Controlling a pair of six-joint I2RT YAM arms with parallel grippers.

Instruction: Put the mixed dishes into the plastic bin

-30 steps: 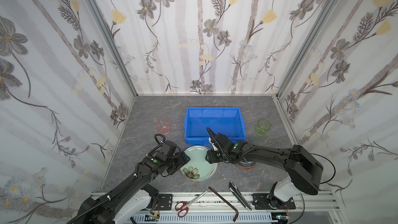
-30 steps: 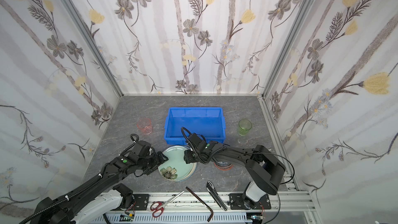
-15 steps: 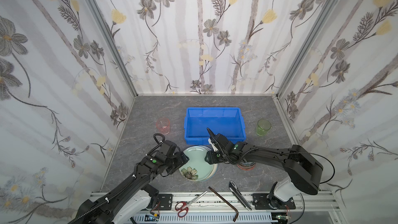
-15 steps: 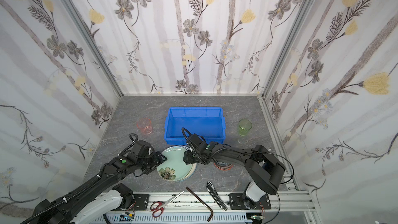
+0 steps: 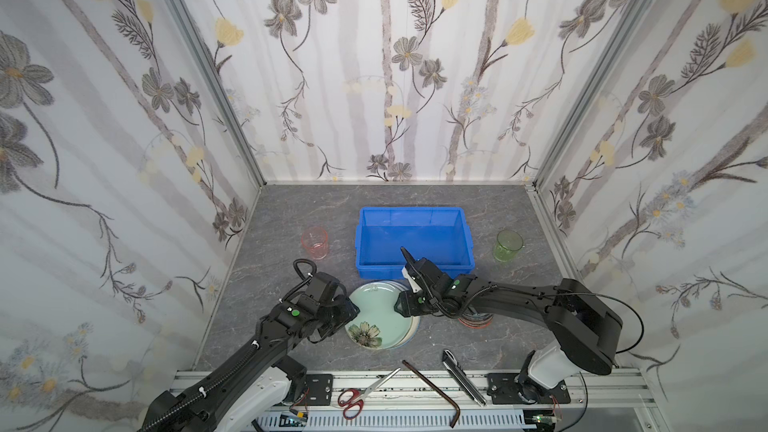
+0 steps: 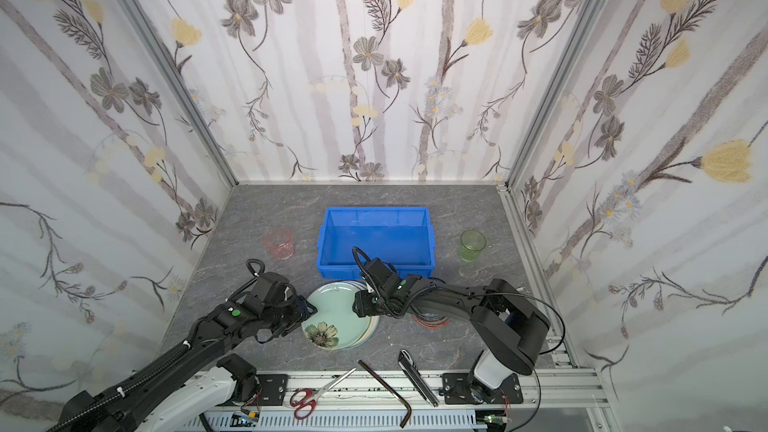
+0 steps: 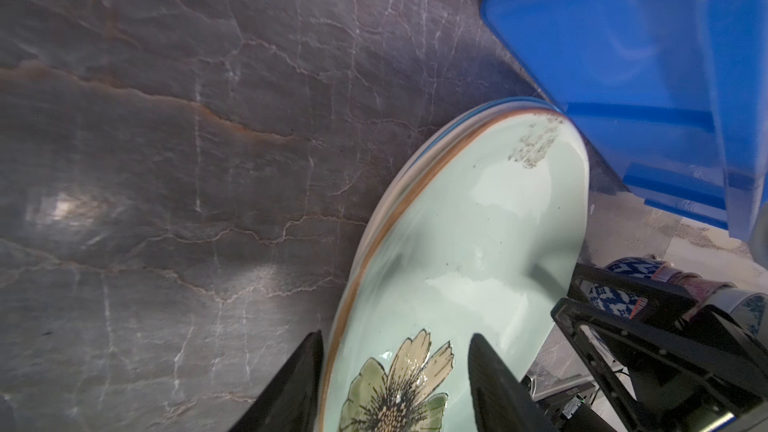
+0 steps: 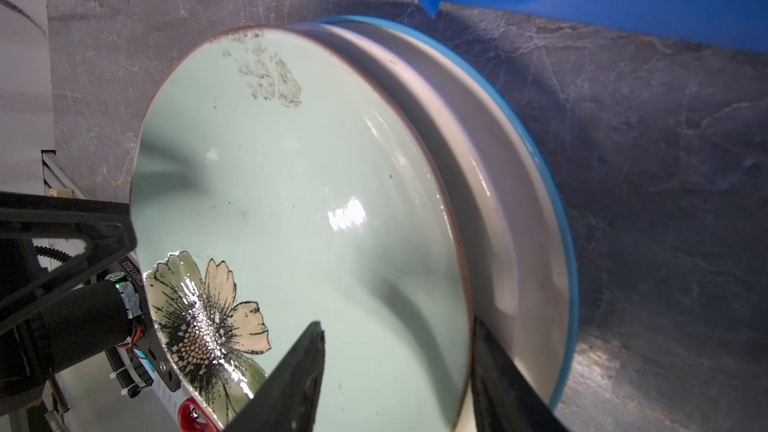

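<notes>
- The mint-green plate (image 5: 376,310) is round and glossy, with a thin brown rim; a cream and green flower is printed at its lower left in both top views, and a grey speckled sprig near its upper edge
- It lies face up just below centre of the frame, close under the near wall of the blue bin (image 5: 415,273), on top of the other plates (image 5: 412,326), which peek out at its right and upper sides
- In the right wrist view the plates beneath show a white rim (image 8: 511,209) and a blue edge
- Being round, the plate has no long axis; its flower end points to the frame's lower edge and its sprig end to the bin
- The bin's long side runs left to right, mouth up
- The left gripper (image 5: 352,310) sits at the plate's left edge, jaws spread astride the rim, one finger (image 7: 291,388) outside and one over the glaze
- The right gripper (image 5: 400,307) sits at the right edge, also spread, with the rim between its fingers (image 8: 299,376)
- Whether any pad touches the plate, I cannot tell
- A pink tumbler (image 5: 314,242) stands left of the bin and a green tumbler (image 5: 508,245) right of it
</notes>
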